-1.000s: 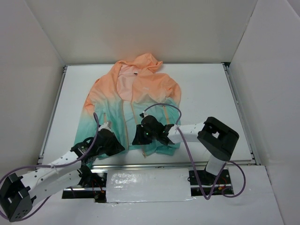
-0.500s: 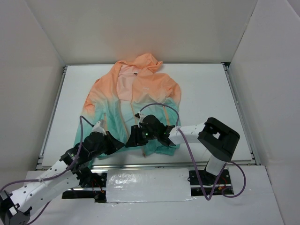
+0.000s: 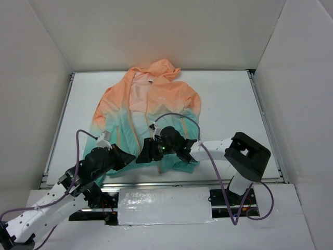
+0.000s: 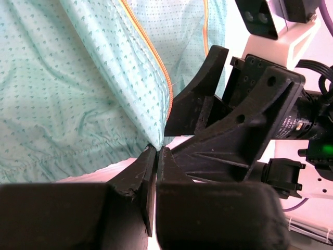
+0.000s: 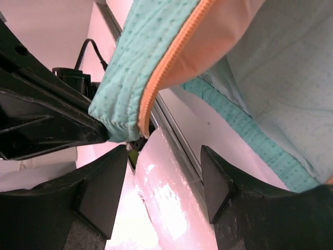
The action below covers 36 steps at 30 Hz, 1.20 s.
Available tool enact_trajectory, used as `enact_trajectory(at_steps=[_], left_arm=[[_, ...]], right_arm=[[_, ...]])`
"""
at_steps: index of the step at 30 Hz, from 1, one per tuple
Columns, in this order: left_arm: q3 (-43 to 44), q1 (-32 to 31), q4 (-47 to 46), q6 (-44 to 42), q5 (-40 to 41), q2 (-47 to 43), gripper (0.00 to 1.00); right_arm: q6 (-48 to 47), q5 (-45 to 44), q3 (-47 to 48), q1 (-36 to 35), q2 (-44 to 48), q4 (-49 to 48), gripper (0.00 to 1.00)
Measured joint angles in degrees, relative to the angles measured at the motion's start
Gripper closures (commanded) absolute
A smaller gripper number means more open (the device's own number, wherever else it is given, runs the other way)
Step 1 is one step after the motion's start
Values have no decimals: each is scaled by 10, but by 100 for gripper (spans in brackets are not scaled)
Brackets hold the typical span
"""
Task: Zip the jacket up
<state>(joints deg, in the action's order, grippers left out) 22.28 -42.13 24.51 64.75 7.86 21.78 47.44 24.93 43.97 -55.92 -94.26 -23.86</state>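
The jacket (image 3: 148, 104) lies flat on the white table (image 3: 229, 114), peach at the top and teal at the bottom, with its front open. My left gripper (image 3: 126, 156) is shut on the bottom hem corner of one front panel beside the orange zipper (image 4: 156, 62); in the left wrist view the fingertips (image 4: 151, 156) pinch the teal cloth (image 4: 62, 94). My right gripper (image 3: 141, 155) is open and right next to it. In the right wrist view the lifted hem corner (image 5: 125, 99) and the orange zipper edge (image 5: 166, 67) hang just beyond its spread fingers (image 5: 104, 192).
White walls close in the table on three sides. A metal rail (image 3: 171, 179) runs along the near edge, with a shiny taped strip (image 3: 161, 205) in front of it. Purple cables loop over both arms. The left gripper's black body (image 5: 41, 120) fills the left of the right wrist view.
My right gripper has moved left, up against the left gripper at the hem. The left arm's elbow has swung toward the near side and left while its gripper stays on the hem.
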Motion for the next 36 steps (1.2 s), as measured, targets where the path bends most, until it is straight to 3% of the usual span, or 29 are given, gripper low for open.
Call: enact_trajectory(at_steps=[25, 36], left_arm=[[28, 0, 2, -17, -2, 24, 100], [24, 0, 14, -18, -7, 3, 100]], right_arm=[[67, -24, -71, 31, 37, -76, 32], [134, 80, -116, 70, -17, -281, 35]])
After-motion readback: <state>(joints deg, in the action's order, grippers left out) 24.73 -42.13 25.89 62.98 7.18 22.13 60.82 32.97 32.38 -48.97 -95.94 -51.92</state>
